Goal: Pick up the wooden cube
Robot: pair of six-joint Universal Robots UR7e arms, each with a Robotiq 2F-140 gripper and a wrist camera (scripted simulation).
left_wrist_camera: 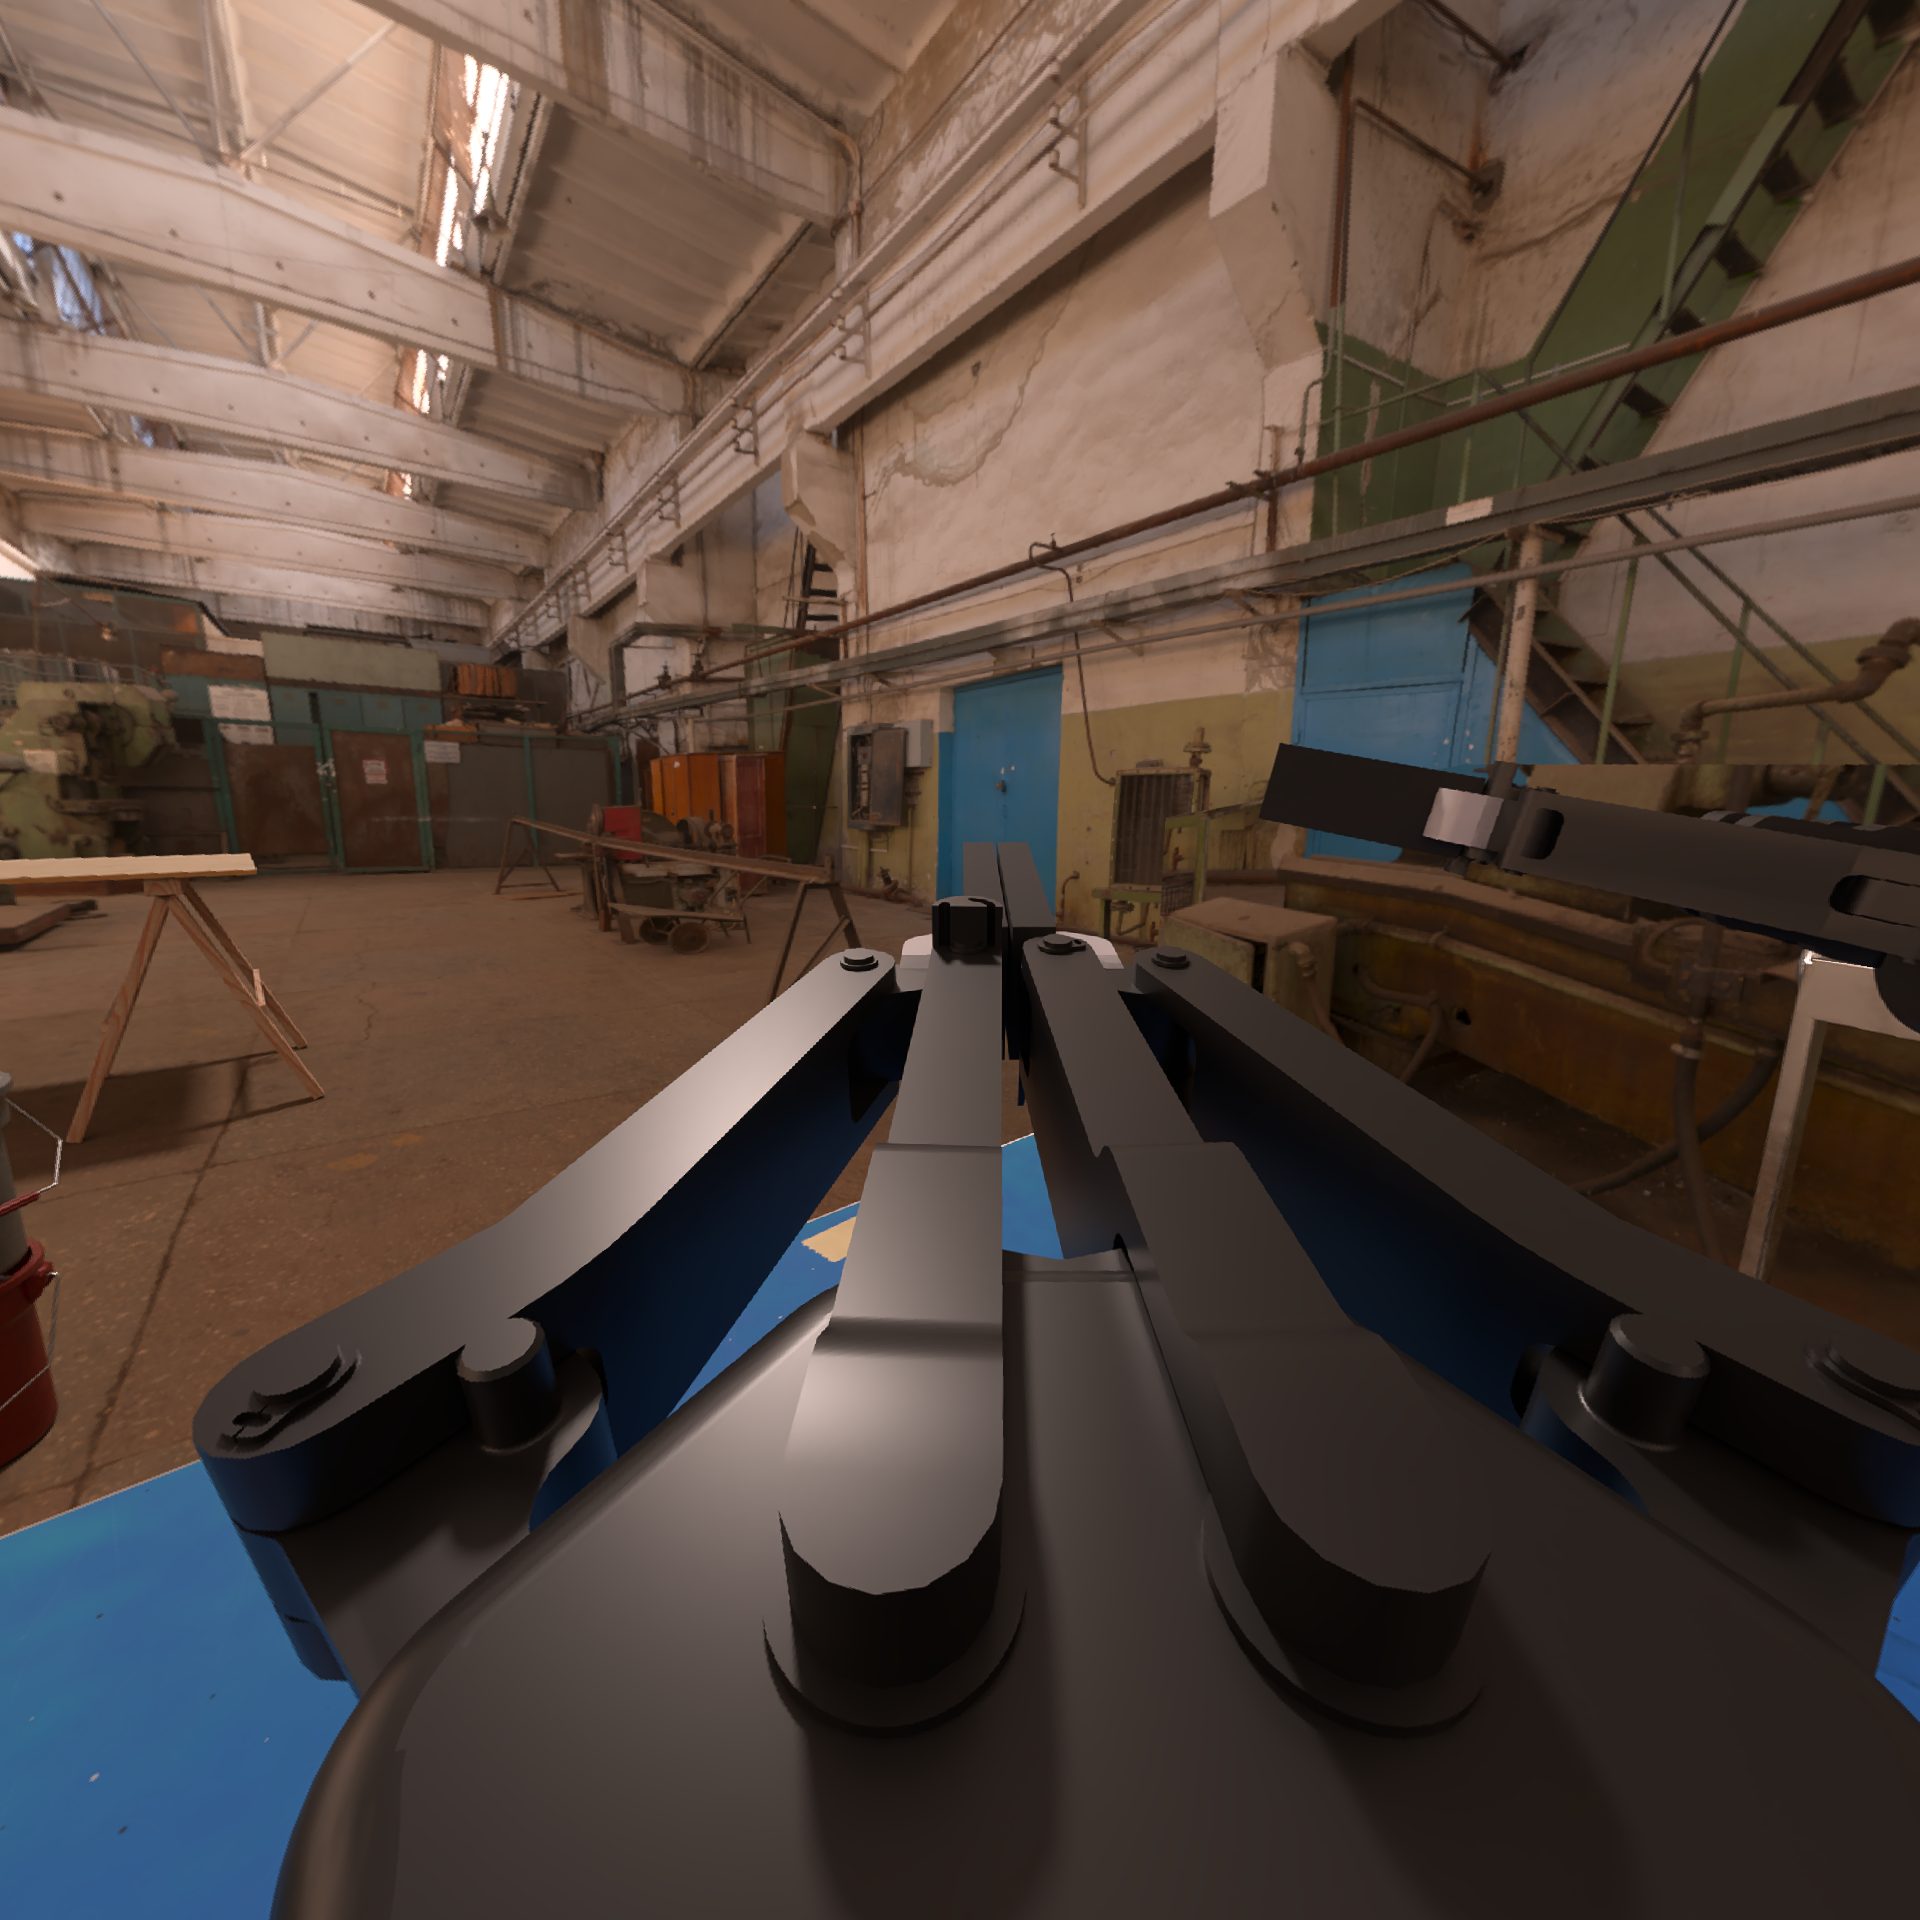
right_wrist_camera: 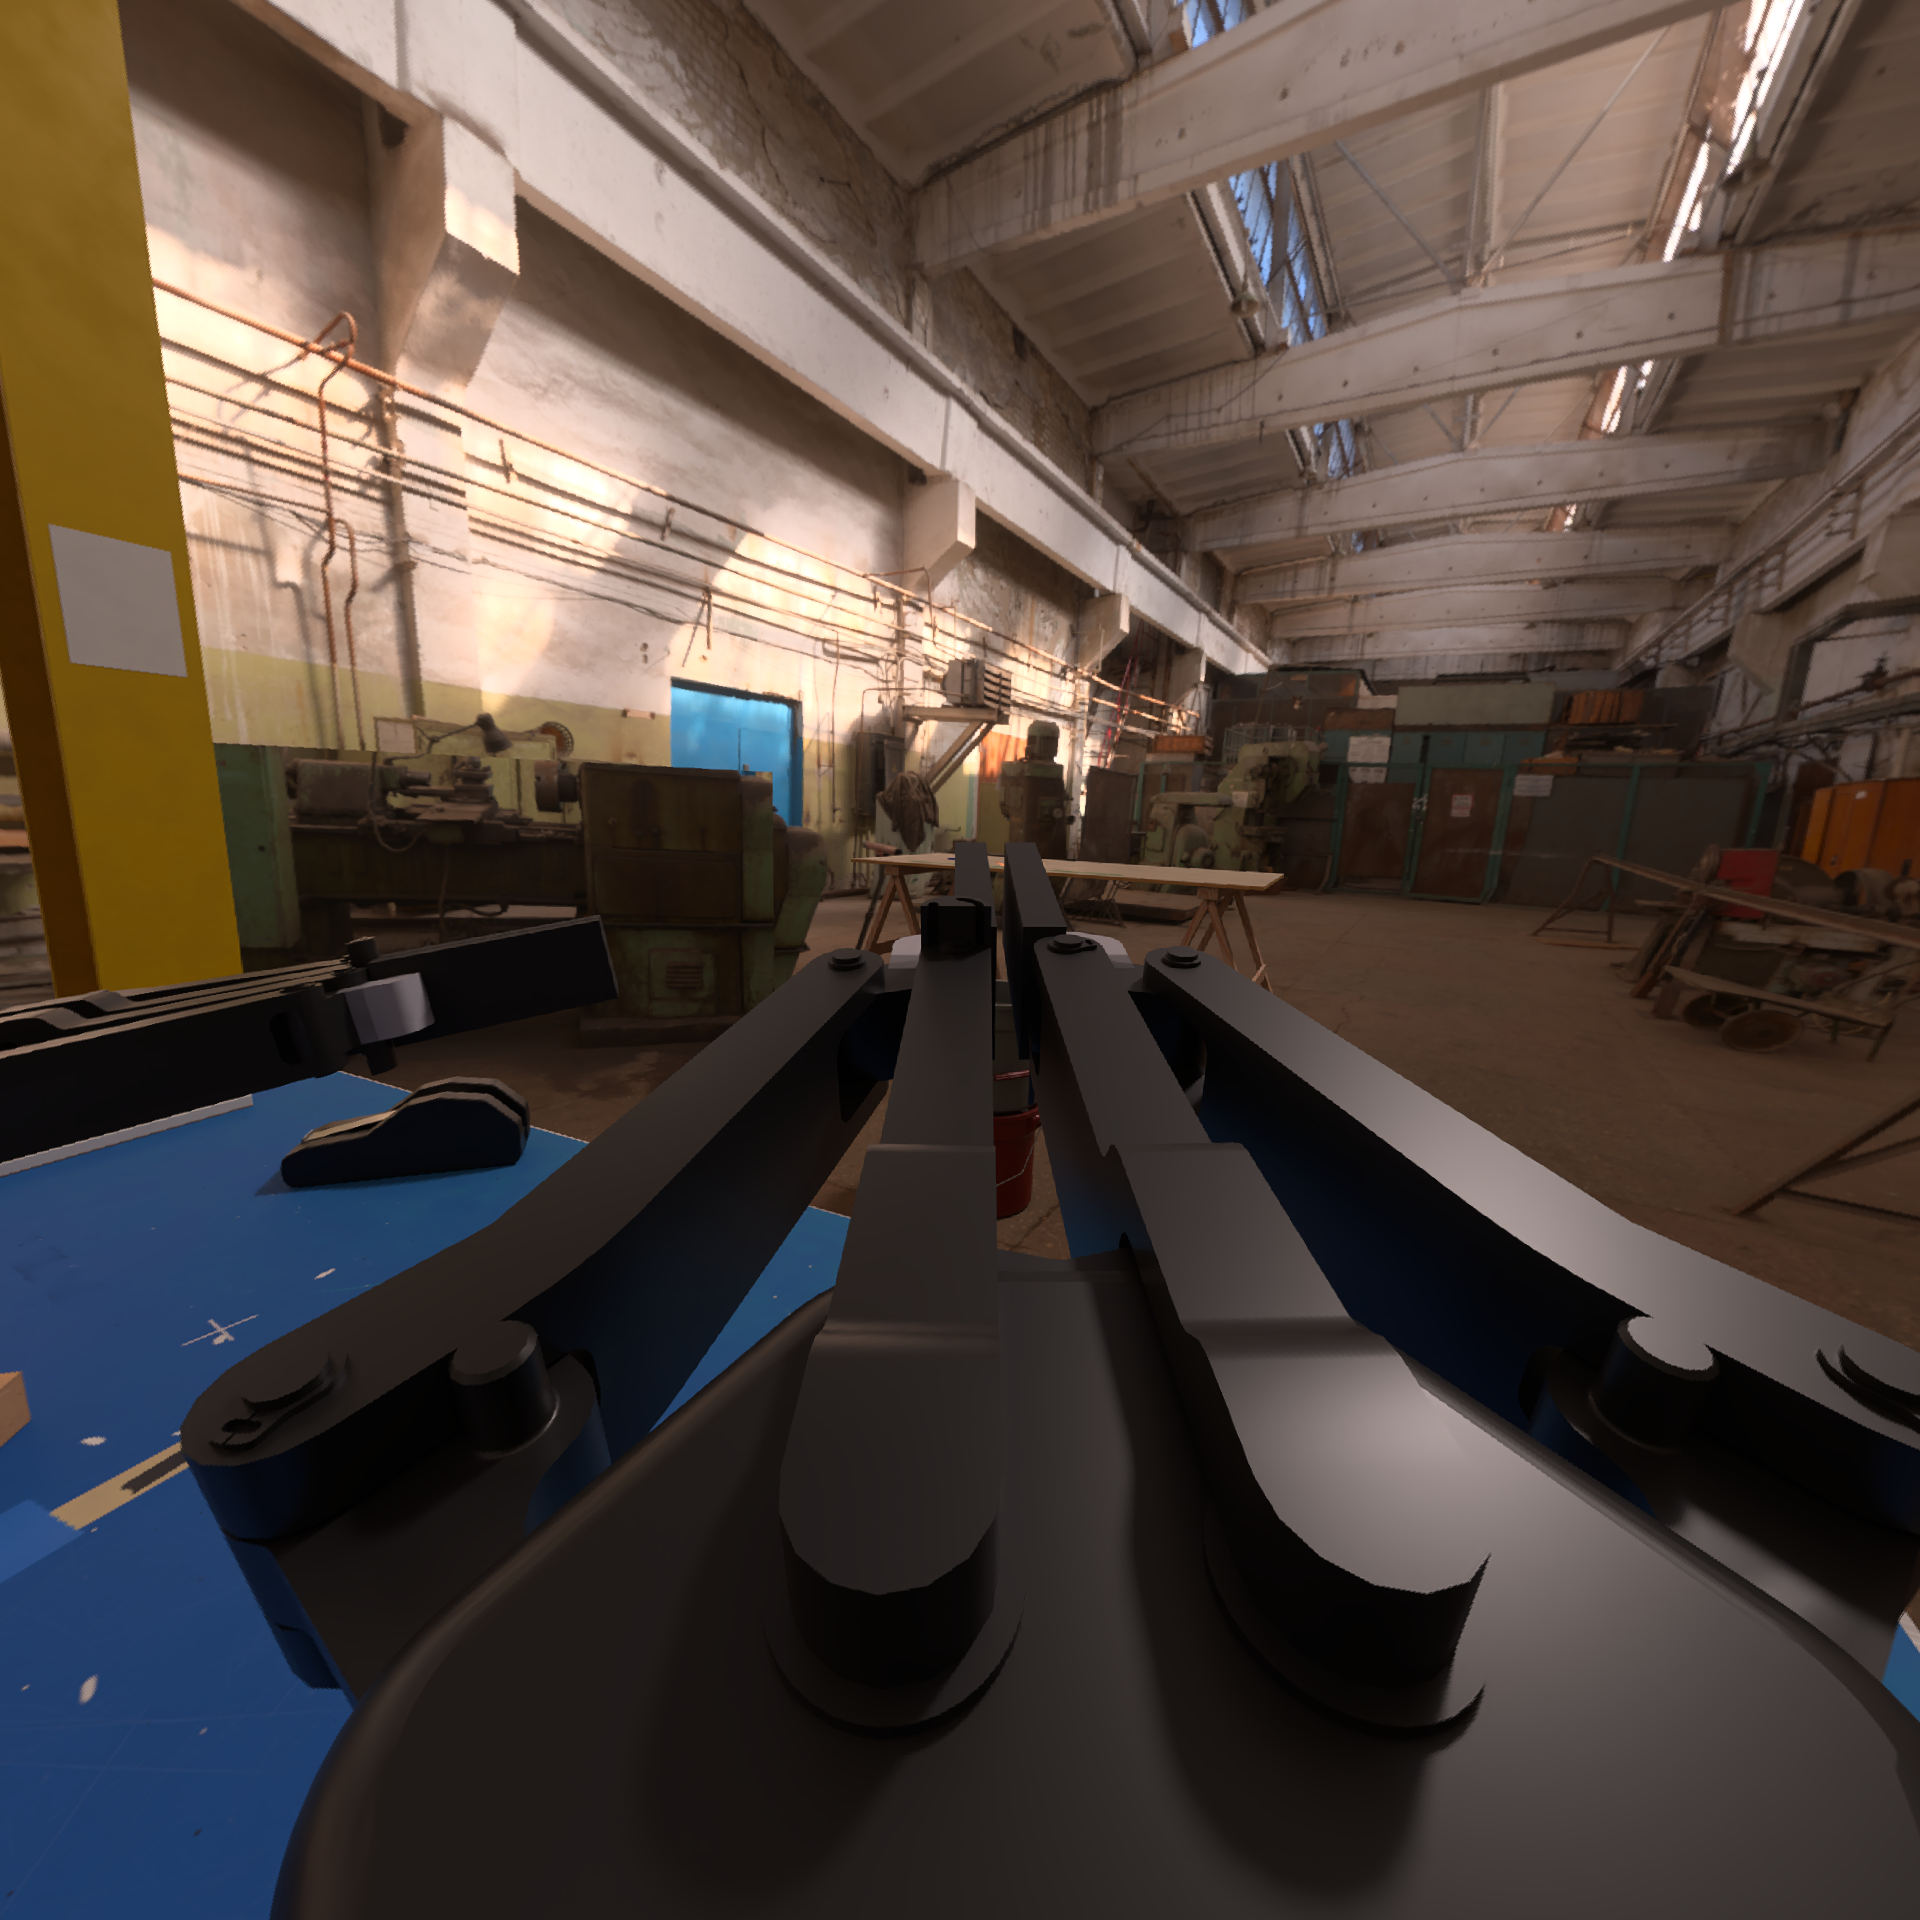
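A light wooden corner, likely the wooden cube (right_wrist_camera: 8, 1401), shows at the far left edge of the right wrist view, on the blue table (right_wrist_camera: 156, 1247); most of it is cut off. My right gripper (right_wrist_camera: 995, 883) is shut and empty, pointing level over the table's edge, with the cube to its left and behind its tips. My left gripper (left_wrist_camera: 995, 883) is shut and empty, also pointing level out over the table (left_wrist_camera: 125, 1662). A small tan patch (left_wrist_camera: 826, 1242) shows on the table beside its left finger; I cannot tell what it is.
A dark rounded block (right_wrist_camera: 405, 1132) lies on the table ahead-left of the right gripper. The other arm's gripper shows in each view (right_wrist_camera: 312, 1008) (left_wrist_camera: 1558, 842). A yellow post (right_wrist_camera: 94, 468) stands at the left. A red bucket (left_wrist_camera: 21, 1351) sits on the floor.
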